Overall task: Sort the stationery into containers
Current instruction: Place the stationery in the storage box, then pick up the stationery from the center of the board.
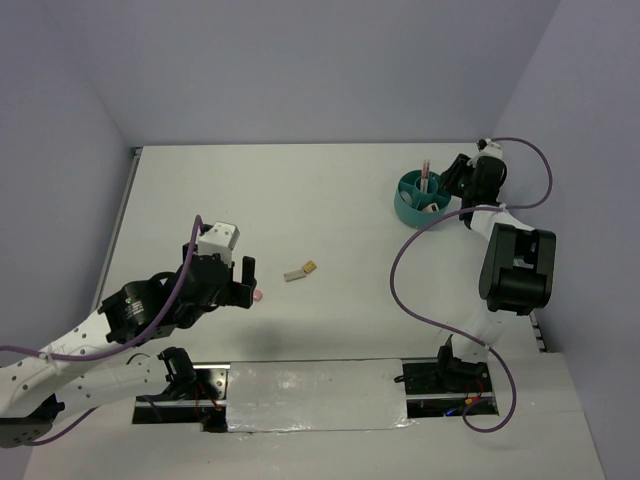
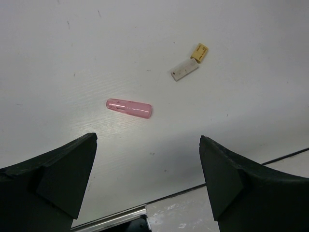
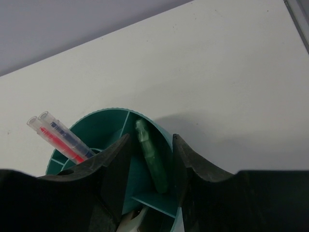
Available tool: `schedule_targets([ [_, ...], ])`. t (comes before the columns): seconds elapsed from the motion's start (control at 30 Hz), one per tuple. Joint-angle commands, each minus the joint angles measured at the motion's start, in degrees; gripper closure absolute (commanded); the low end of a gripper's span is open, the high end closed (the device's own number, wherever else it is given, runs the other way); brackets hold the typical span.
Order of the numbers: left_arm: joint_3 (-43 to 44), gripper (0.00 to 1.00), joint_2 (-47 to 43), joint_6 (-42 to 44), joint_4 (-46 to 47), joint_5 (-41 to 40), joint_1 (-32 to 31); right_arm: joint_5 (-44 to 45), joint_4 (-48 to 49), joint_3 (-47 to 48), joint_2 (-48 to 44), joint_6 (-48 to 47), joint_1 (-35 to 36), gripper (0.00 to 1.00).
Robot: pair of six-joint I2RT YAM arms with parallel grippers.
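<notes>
Over the near-left part of the counter, the left tool is hovering with its fingers spread wide and nothing between them. Below the gap, slightly to its left, the pink capsule is lying flat on its long side, clear of both fingers. Just beyond it a white-and-tan piece is lying apart from the capsule, not touching it.

At the far right, the right tool is hanging over the teal organiser. Its fingers are standing apart on either side of a green capsule, with a sliver of gap showing on each side, so it is not pinching. That capsule is leaning inside an outer compartment against the wall. Two clear-bodied pens are standing tilted in a neighbouring compartment.

Handling, my reading: the pink capsule is looking light, rigid and glossy, so it is likely rolling or squirting out under an off-centre pinch. Best hold is looking like mid-length, fingers closing across the short width, square to the long axis. The ends are rounded and are offering poor purchase. Nothing is suggesting it is fragile, though a gentle squeeze is seeming enough. The white-and-tan piece is looking flatter and less prone to rolling.
</notes>
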Motion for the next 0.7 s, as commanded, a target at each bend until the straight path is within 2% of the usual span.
schedule_targets([
  [0.0,-0.2,0.01,-0.8,1.3,1.8,0.4,0.2,-0.5,3.7,-0.4,-2.8,0.4,-0.3,0.53],
  [0.1,-0.2,0.01,-1.0,1.1,1.7,0.0,0.2,-0.6,3.5,-0.4,-3.4,0.6,-0.3,0.53],
  [0.2,0.3,0.01,-0.7,0.0,1.1,-1.4,0.2,0.2,6.0,-2.6,-8.2,2.5,-0.2,0.51],
  [0.3,1.5,0.01,1.2,-2.3,-1.5,-4.6,0.7,0.6,8.1,-4.8,-12.4,5.6,-0.2,0.43],
  [0.33,1.8,0.01,2.6,-2.8,-2.3,-5.3,1.2,0.2,8.5,-5.7,-15.2,6.5,0.0,0.35],
  [0.37,2.1,0.01,3.1,-3.7,-2.8,-6.0,2.0,-0.9,9.4,-6.2,-16.5,7.5,0.4,0.32],
  [0.4,2.5,0.01,3.6,-4.7,-3.9,-7.3,4.0,-2.4,9.7,-6.7,-19.6,8.6,0.8,0.29],
  [0.43,2.6,0.01,3.4,-5.2,-3.9,-7.4,5.3,-2.2,9.8,-7.5,-21.2,8.5,1.9,0.14],
  [0.53,1.5,0.01,1.2,-5.2,-0.6,-3.0,15.1,2.1,4.9,-6.4,-26.5,4.9,8.4,0.11],
  [0.57,0.9,0.01,0.6,-4.6,0.2,-2.1,21.4,3.4,0.5,-5.8,-27.7,3.7,12.4,0.08],
  [0.6,0.8,0.01,-0.1,-5.0,0.4,-2.4,24.6,5.1,-2.3,-5.0,-29.5,2.0,16.0,0.00],
  [0.63,1.2,0.01,-0.3,-6.4,-2.5,-6.1,27.2,8.2,-5.4,-2.9,-30.1,1.1,18.6,0.00],
  [0.67,2.4,0.01,-0.5,-9.2,-4.1,-8.0,32.2,9.9,-12.0,-1.7,-30.6,0.1,24.8,0.00],
])
